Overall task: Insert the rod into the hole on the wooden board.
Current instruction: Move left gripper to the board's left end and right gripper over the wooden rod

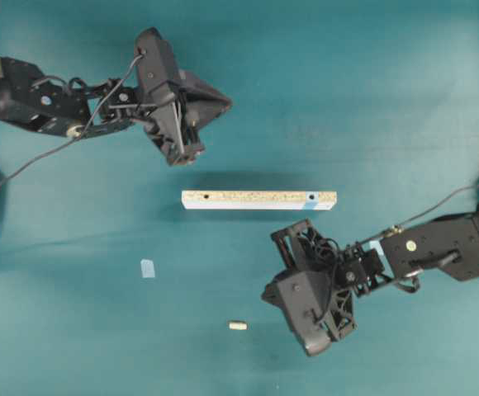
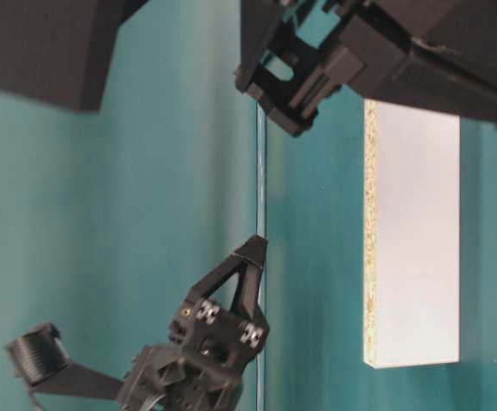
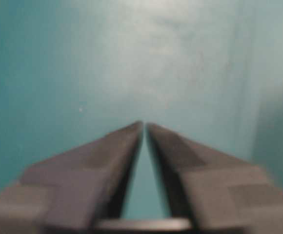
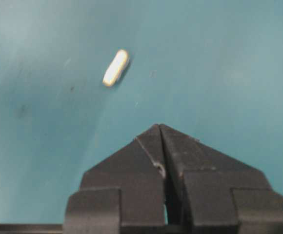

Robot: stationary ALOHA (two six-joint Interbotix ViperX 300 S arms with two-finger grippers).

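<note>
Rod point(image 1: 238, 325) lies loose near surface's front edge, long axis left-right, just left of right gripper point(image 1: 282, 290), well apart from left gripper point(image 1: 183, 153). Right arm nearer. Right jaws shut, empty; left tips nearly touching, empty. Wooden board point(image 1: 258, 200) mid-surface.

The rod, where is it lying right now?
In the overhead view the rod lies loose on the teal table, below the wooden board and just left of the shut right hand, untouched.
</note>
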